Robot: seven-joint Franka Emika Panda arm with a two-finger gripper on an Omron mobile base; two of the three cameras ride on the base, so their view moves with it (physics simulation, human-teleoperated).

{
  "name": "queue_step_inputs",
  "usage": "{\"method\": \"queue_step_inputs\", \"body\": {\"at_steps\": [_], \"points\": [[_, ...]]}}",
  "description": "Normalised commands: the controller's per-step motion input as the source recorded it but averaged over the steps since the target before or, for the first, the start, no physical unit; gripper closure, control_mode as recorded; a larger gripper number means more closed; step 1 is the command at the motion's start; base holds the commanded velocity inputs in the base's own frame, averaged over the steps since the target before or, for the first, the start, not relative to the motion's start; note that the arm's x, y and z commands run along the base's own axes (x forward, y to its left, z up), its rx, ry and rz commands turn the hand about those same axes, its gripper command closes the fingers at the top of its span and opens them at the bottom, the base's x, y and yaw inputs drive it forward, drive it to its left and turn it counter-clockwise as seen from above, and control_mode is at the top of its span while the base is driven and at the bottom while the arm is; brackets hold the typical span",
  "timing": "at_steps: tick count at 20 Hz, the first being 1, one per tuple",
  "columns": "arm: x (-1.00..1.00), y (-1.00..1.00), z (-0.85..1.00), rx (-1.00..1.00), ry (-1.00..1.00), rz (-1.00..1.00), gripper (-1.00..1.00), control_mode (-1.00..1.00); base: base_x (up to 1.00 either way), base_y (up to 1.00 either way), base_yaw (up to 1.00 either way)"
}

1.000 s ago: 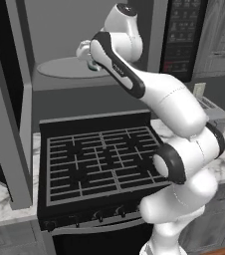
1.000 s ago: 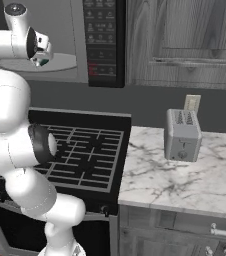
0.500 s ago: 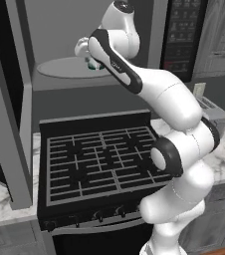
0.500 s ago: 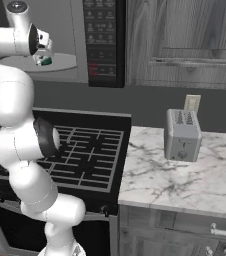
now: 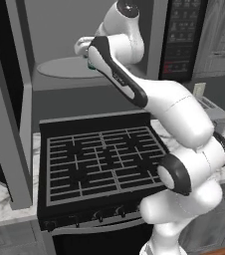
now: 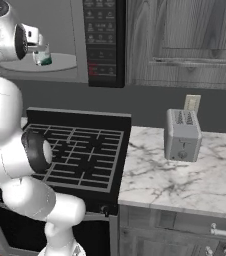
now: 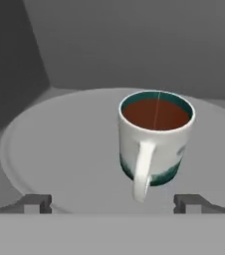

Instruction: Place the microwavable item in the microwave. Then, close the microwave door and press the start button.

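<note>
Mug (image 7: pixel 156 139) stands upright on the round turntable plate (image 7: pixel 59 144) inside the microwave (image 5: pixel 59 45), handle facing the camera, dark liquid inside; gripper (image 7: pixel 113 201) is spread wide, holding nothing, its fingertips (image 7: pixel 35 201) low on either side, the mug straight ahead between them; right base view shows the mug (image 6: pixel 42 55) just beside the hand; left base view shows the door (image 5: pixel 5 109) swung open at left.

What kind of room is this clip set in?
A rendered home kitchen, by the look of it: a black gas stove with grates, an open built-in grey microwave with a black keypad panel above it, and a silver toaster on a white marble counter.
</note>
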Motion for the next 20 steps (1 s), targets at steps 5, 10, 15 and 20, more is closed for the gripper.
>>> {"method": "queue_step_inputs", "body": {"at_steps": [5, 10, 15, 20], "points": [[-0.97, 0.0, -0.16, -0.02, -0.27, 0.0, -1.0, -1.0, 0.0, 0.0, 0.0], [-1.0, 0.0, -0.63, -0.12, -0.26, 0.0, -1.0, -1.0, 0.0, 0.0, 0.0], [-1.0, 0.0, -0.75, -0.28, -0.37, 0.0, -1.0, -1.0, 0.0, 0.0, 0.0], [-0.97, 0.16, -0.53, -0.36, -0.41, 0.0, -1.0, -1.0, 0.0, 0.0, 0.0]]}}
